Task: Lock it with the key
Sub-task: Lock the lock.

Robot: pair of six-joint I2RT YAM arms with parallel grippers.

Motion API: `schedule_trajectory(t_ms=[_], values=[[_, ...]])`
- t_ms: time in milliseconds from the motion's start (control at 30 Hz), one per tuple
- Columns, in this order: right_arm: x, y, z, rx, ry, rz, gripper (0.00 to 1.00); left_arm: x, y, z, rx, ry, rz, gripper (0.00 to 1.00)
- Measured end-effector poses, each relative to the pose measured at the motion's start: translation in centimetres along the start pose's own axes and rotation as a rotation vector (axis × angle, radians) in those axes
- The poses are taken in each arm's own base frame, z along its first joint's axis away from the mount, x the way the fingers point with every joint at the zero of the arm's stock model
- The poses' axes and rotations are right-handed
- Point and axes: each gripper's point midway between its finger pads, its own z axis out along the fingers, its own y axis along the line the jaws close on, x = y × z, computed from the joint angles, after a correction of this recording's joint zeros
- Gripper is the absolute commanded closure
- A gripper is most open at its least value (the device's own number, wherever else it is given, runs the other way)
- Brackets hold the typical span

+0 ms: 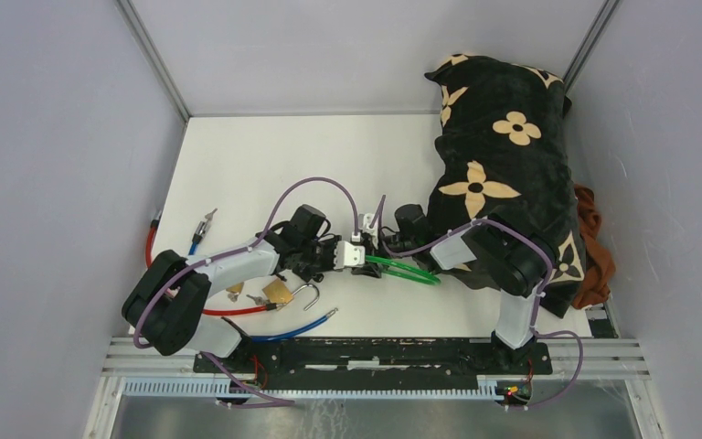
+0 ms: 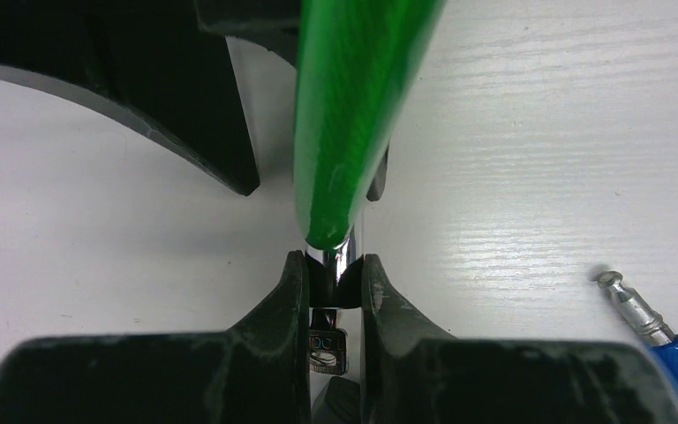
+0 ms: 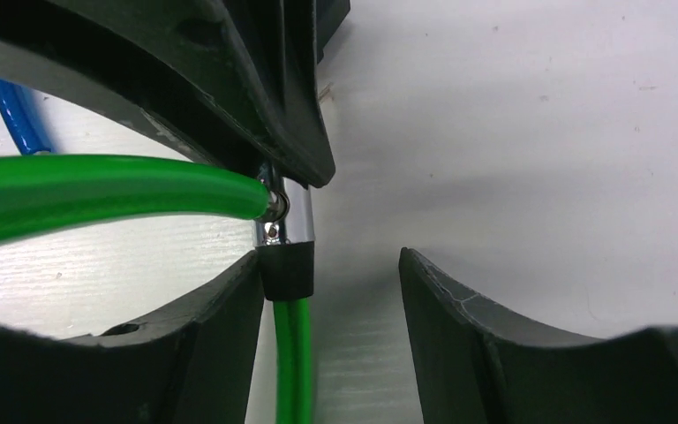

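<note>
A green cable lock (image 1: 404,269) lies at the table's middle, between both grippers. My left gripper (image 1: 345,256) is shut on its chrome lock body (image 2: 342,258), and the green cable (image 2: 353,106) runs away from the jaws. My right gripper (image 1: 379,243) is open, its jaws standing either side of the lock's black end cap (image 3: 287,269). One finger (image 3: 221,309) touches the cap and the other stands well apart. The chrome body (image 3: 288,216) and the cable (image 3: 97,190) also show in the right wrist view. Small keys (image 1: 236,292) lie by a brass padlock (image 1: 279,291).
The padlock's shackle (image 1: 309,295) is open. A red cable (image 1: 238,311) and a blue cable (image 1: 294,330) lie near the front edge, and the blue cable's metal tip (image 2: 631,305) is nearer that edge than my left gripper. A black flowered pillow (image 1: 503,174) and an orange cloth (image 1: 596,247) fill the right side.
</note>
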Motion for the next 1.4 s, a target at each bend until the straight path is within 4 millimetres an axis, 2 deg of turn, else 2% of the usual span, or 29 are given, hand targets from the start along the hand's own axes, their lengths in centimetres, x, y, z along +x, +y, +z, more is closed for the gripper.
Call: schedule_trajectory(t_ms=[133, 200, 333, 400, 467, 600, 667, 700, 767, 800, 833, 900, 1067, 1200, 1267, 1400], values=[[-0.1, -0.2, 0.7, -0.006, -0.027, -0.012, 0.55, -0.1, 0.2, 0.0, -0.013, -0.003, -0.023, 0.98], [-0.1, 0.0, 0.9, -0.016, -0.036, -0.015, 0.56, -0.1, 0.4, 0.0, -0.021, -0.004, -0.029, 0.98], [-0.3, 0.4, 1.2, -0.034, -0.05, -0.025, 0.52, -0.2, 0.5, 0.1, -0.025, -0.007, -0.033, 0.98], [-0.4, 0.5, 1.4, -0.043, -0.058, -0.031, 0.61, -0.2, 0.5, 0.1, -0.022, -0.01, -0.034, 0.98], [-0.5, 0.7, 1.8, -0.056, -0.064, -0.033, 0.78, -0.2, 0.5, 0.1, -0.023, -0.01, -0.032, 0.98], [-0.6, 1.1, 2.1, -0.079, -0.072, -0.017, 1.0, 0.0, 0.5, 0.1, -0.025, -0.003, -0.038, 0.98], [-0.6, 1.1, 2.1, -0.082, -0.072, -0.009, 1.0, -0.1, 0.5, 0.1, -0.024, -0.005, -0.038, 0.98], [-0.5, 1.1, 2.1, -0.082, -0.071, -0.006, 1.0, -0.1, 0.5, 0.1, -0.024, -0.006, -0.038, 0.94], [-0.6, 1.2, 1.9, -0.084, -0.067, 0.002, 1.0, -0.2, 0.5, 0.1, -0.021, -0.011, -0.038, 0.6], [-0.6, 1.2, 1.8, -0.085, -0.064, 0.007, 1.0, -0.2, 0.4, 0.1, -0.019, -0.014, -0.037, 0.47], [-0.7, 1.2, 1.6, -0.086, -0.062, 0.011, 1.0, -0.4, 0.4, 0.0, -0.02, -0.019, -0.034, 0.4], [-1.3, 1.3, 1.2, -0.088, -0.065, 0.012, 1.0, -1.0, 0.4, -0.3, -0.023, -0.04, -0.038, 0.32], [-3.4, 1.0, -0.5, -0.073, -0.091, -0.011, 1.0, -1.9, 0.6, -2.6, -0.036, -0.078, -0.062, 0.26], [-3.8, 1.0, -2.0, -0.069, -0.071, -0.012, 1.0, -1.7, 2.6, -5.6, -0.083, -0.109, -0.148, 0.28], [-3.7, 1.6, -2.7, -0.087, -0.043, -0.002, 1.0, -1.9, 3.3, -7.0, -0.101, -0.124, -0.18, 0.3], [-4.4, 2.7, -3.5, -0.133, 0.002, 0.021, 1.0, -4.6, 3.2, -9.3, -0.094, -0.207, -0.185, 0.33]])
